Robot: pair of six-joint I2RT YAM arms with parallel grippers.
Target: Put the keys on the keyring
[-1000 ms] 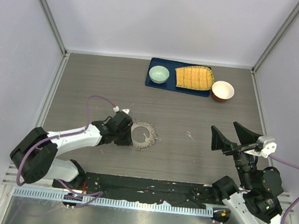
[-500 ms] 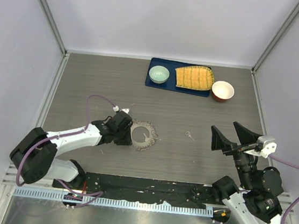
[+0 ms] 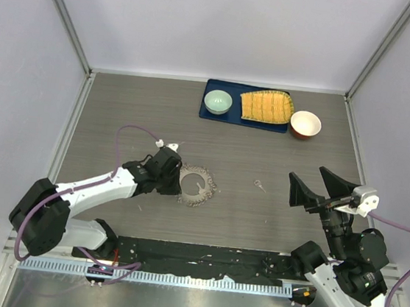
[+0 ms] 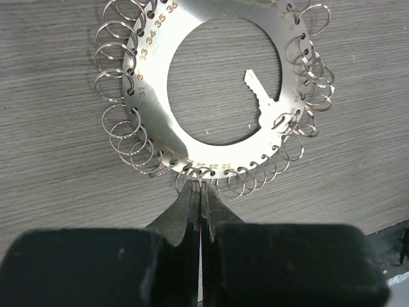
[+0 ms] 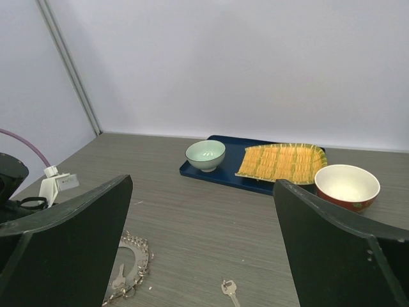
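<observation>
Here one key (image 4: 263, 101) seems already hung on the keyring (image 4: 151, 75): its head sits at a small loop on the rim and its blade lies across the open centre. A second key (image 3: 259, 184) lies loose on the table (image 3: 121, 107), so I judge the task partly done, with at least that one left to thread.

Nearest me, the right gripper (image 3: 307, 174) hangs raised, jaws spread wide and holding nothing. The second key lies beyond it and to its left, well apart.

The left gripper (image 4: 199, 185) is clenched, its tips touching the loops on the keyring's near edge. Whether a loop is pinched between them I cannot tell. The second key lies right of the keyring, clear of it.

Farthest off are a tray (image 3: 232, 120), a green bowl (image 3: 217, 101) and a red bowl (image 3: 305, 124).
</observation>
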